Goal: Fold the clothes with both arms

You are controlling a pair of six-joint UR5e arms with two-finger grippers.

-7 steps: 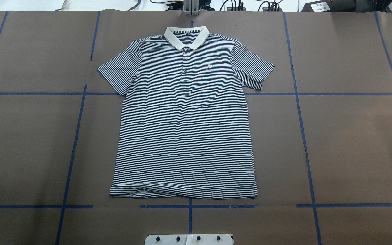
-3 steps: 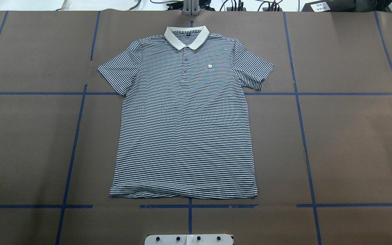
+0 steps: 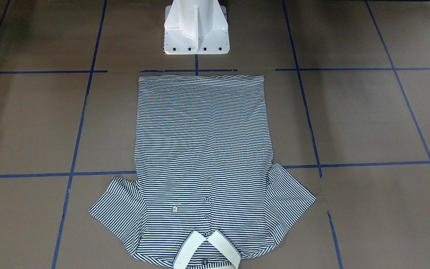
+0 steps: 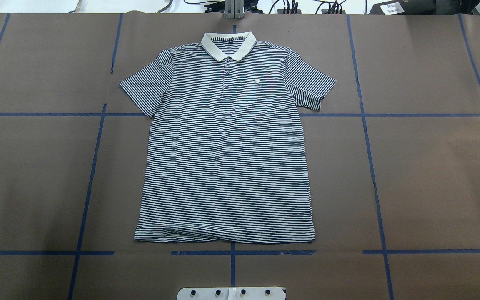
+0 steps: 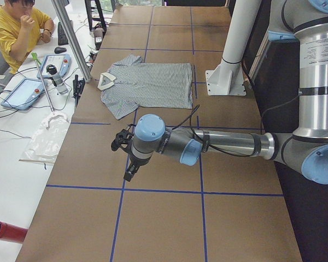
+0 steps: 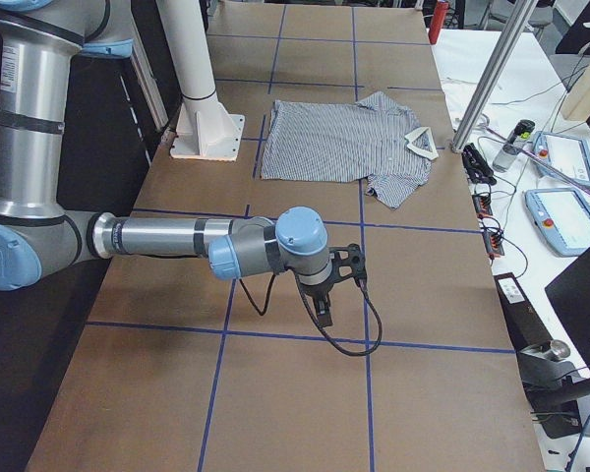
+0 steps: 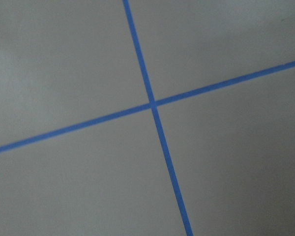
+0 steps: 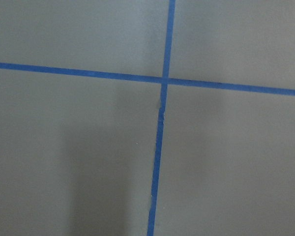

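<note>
The striped polo shirt lies flat and face up on the brown table, collar at the far edge and hem toward the robot base; it also shows as shirt, shirt and shirt. My left gripper hangs over bare table well to the left of the shirt, pointing down. My right gripper hangs over bare table well to the right of it. Both show only in the side views, and both are open. The wrist views hold only blue tape crosses.
The white pedestal base stands just behind the shirt's hem. Blue tape lines grid the brown table cover. A seated person, control pendants and an aluminium post line the far side table.
</note>
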